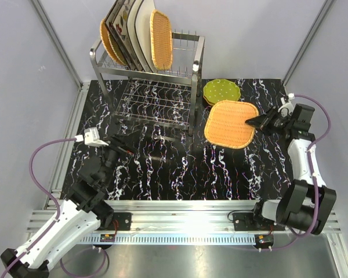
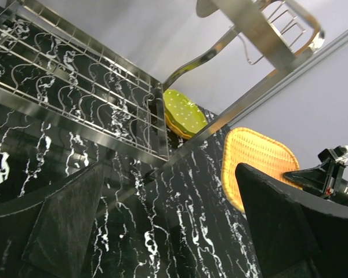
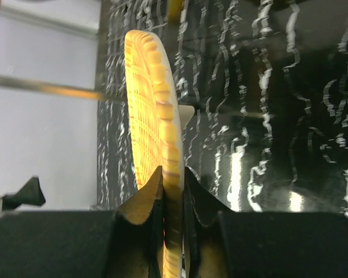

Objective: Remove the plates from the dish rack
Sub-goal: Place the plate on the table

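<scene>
Top external view is showing the right gripper (image 1: 257, 122) pinching the near rim of an orange-tan wicker plate (image 1: 230, 123), which is lying out in front of its fingers over the black white-veined table (image 1: 180, 168); the plate is raised clear of the table. In the right wrist view the right gripper (image 3: 173, 180) is clamping that wicker plate (image 3: 148, 104) edge-on between nearly closed fingers. Just beyond the held plate a small stack of green dotted plates (image 1: 221, 91) is sitting on the table, well below its far edge. The left gripper (image 1: 123, 145) is hovering well above the table with its fingers spread wide and nothing between them, and the dish rack (image 1: 145, 87) is standing just ahead of it. Up in the prongs another wicker plate (image 1: 161, 39) and cream square plates (image 1: 136, 26) are standing on edge. Pale grey walls (image 1: 261, 35) are closing in the space.
</scene>
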{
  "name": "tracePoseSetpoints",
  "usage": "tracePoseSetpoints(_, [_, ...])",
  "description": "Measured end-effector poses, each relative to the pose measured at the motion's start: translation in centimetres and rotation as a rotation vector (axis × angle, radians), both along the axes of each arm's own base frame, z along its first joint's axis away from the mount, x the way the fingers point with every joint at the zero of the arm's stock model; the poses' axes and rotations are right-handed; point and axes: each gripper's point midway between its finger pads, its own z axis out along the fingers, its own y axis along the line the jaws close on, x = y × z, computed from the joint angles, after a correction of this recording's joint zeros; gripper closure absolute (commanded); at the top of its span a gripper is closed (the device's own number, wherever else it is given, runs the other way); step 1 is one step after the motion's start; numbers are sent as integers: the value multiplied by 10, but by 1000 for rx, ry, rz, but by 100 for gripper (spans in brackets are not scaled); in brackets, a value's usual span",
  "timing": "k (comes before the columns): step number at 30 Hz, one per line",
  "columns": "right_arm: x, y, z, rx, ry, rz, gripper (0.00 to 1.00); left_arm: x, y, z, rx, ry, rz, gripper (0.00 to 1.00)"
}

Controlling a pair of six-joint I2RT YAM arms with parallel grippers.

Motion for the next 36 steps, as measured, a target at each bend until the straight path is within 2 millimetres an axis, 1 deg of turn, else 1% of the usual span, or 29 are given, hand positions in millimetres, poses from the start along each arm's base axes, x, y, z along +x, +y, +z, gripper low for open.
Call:
tracePoseSetpoints(3, [11, -17, -10, -11, 33, -59, 100, 1, 1, -6, 18, 14, 7, 1])
tracePoseSetpoints(8, [32, -47, -24, -23, 87, -180, 100, 2, 5, -10, 35, 21, 22, 1])
tracePoseSetpoints(11, [45, -62, -32, -24, 121, -244, 100, 2, 6, -11, 39, 23, 27, 1])
tracePoseSetpoints(19, [78, -87, -61, -16, 219, -355, 100, 4, 9, -13, 48, 30, 43, 1])
tracePoseSetpoints(25, [90, -103, -85, -11, 291, -439, 100, 4, 12, -13, 47, 29, 57, 1])
tracePoseSetpoints(29, [97, -115, -92, -28, 318, -500, 100, 5, 14, -13, 47, 31, 67, 1])
tracePoseSetpoints(36, [114, -146, -95, -84, 328, -632, 100, 10, 16, -19, 60, 51, 82, 1])
